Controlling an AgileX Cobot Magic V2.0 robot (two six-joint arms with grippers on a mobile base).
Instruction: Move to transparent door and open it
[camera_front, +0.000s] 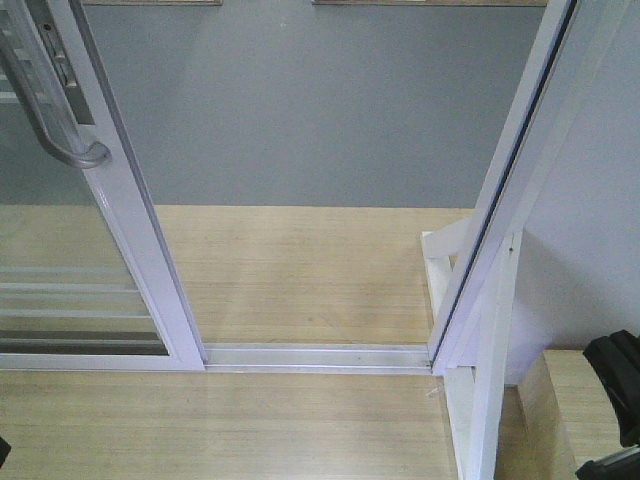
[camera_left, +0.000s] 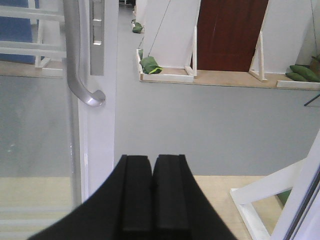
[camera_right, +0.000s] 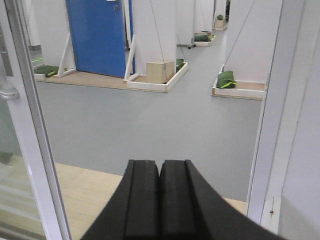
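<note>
The transparent door (camera_front: 135, 215) stands at the left, slid aside, and a gap lies between it and the white frame post (camera_front: 510, 190) on the right. Its curved pale-grey handle (camera_front: 60, 130) is on the stile. In the left wrist view the stile (camera_left: 98, 125) and the handle (camera_left: 75, 65) are just left of my left gripper (camera_left: 152, 165), which is shut, empty and apart from them. My right gripper (camera_right: 160, 167) is shut and empty and faces the gap. The door edge (camera_right: 30, 145) is at its left.
A metal floor track (camera_front: 320, 355) crosses the wood floor. A white wooden brace (camera_front: 480, 330) stands at the right post. Beyond lie grey floor, white partitions, a blue door (camera_right: 95, 35), a brown door (camera_left: 230, 32), a cardboard box (camera_right: 160, 71) and green sandbags (camera_left: 150, 64).
</note>
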